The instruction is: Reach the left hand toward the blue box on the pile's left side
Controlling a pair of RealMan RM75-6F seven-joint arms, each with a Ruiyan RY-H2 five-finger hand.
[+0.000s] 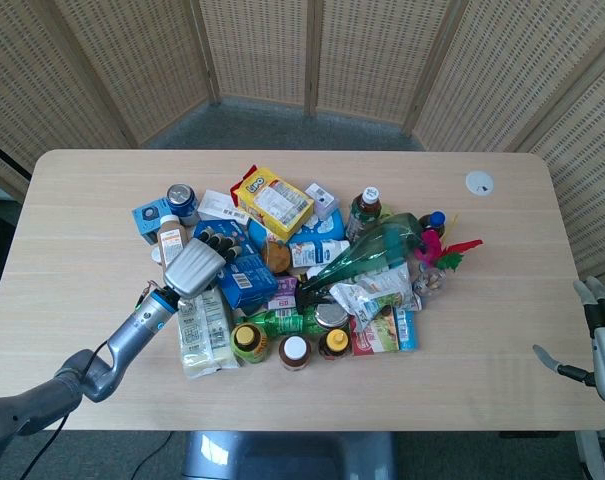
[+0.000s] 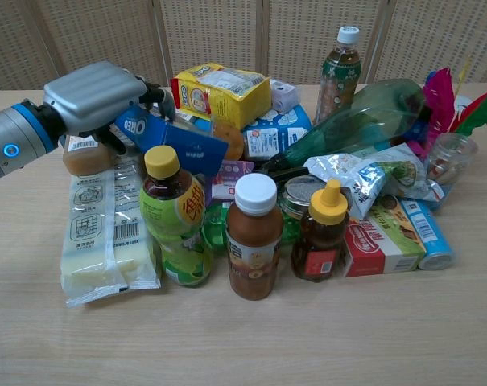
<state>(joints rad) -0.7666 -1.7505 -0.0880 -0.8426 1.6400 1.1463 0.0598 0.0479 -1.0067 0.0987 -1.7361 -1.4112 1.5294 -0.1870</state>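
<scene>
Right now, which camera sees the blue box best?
The chest view: the blue box faces it, logo readable, under the left hand. The head view shows only its top, half hidden by the hand.

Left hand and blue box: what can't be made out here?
- Grip: the left hand covers the blue box top in both views, so fingertip contact is hidden.
- Right hand: cut off by the head view's edge; absent from chest view.
- Box's small print: too small.

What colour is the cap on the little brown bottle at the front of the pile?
White. The brown bottle shows its cap best in the chest view.
</scene>
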